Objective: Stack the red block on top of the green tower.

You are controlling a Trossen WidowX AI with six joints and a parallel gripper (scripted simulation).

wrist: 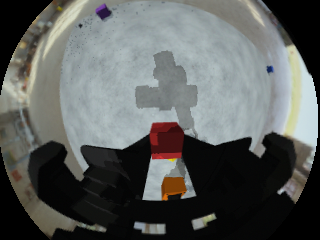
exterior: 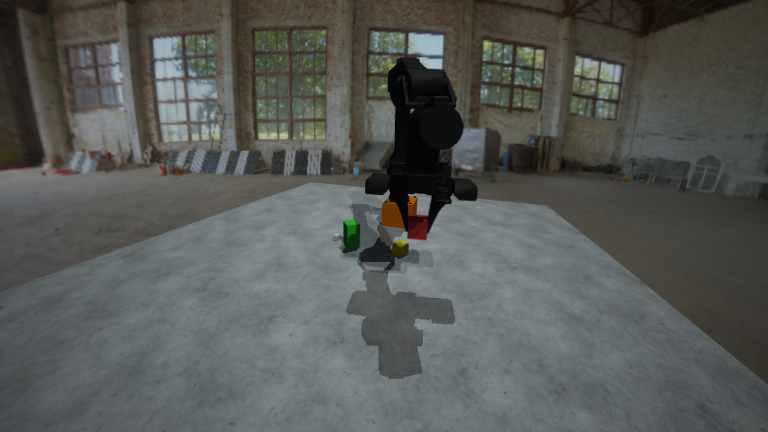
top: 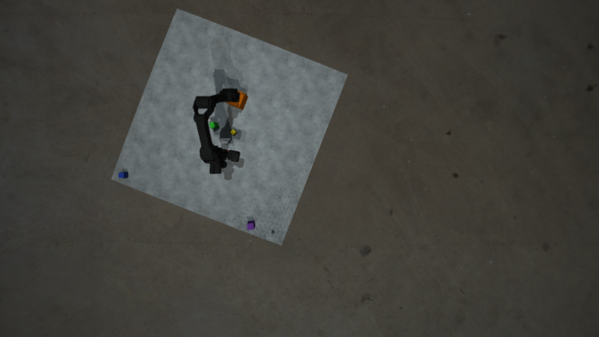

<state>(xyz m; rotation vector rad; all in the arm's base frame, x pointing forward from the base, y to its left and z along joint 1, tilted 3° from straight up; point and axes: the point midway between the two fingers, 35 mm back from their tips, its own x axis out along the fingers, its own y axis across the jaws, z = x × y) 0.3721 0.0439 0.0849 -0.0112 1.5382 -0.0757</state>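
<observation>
My gripper (exterior: 417,229) (wrist: 165,135) is shut on the red block and holds it up above the table. The red block (exterior: 417,227) (wrist: 166,141) sits between the fingertips; in the top view it is almost wholly hidden under the gripper. The green tower (top: 214,125) (exterior: 351,235) stands upright on the table, to the left of the gripper in the exterior view, apart from it. The tower does not show in the wrist view.
A yellow block (top: 233,132) (exterior: 400,248) lies between the tower and the gripper's side. An orange block (top: 241,100) (exterior: 393,213) (wrist: 173,186) is at the arm's base. A blue block (top: 123,175) (wrist: 270,69) and a purple block (top: 250,225) (wrist: 103,12) lie near the table's edges.
</observation>
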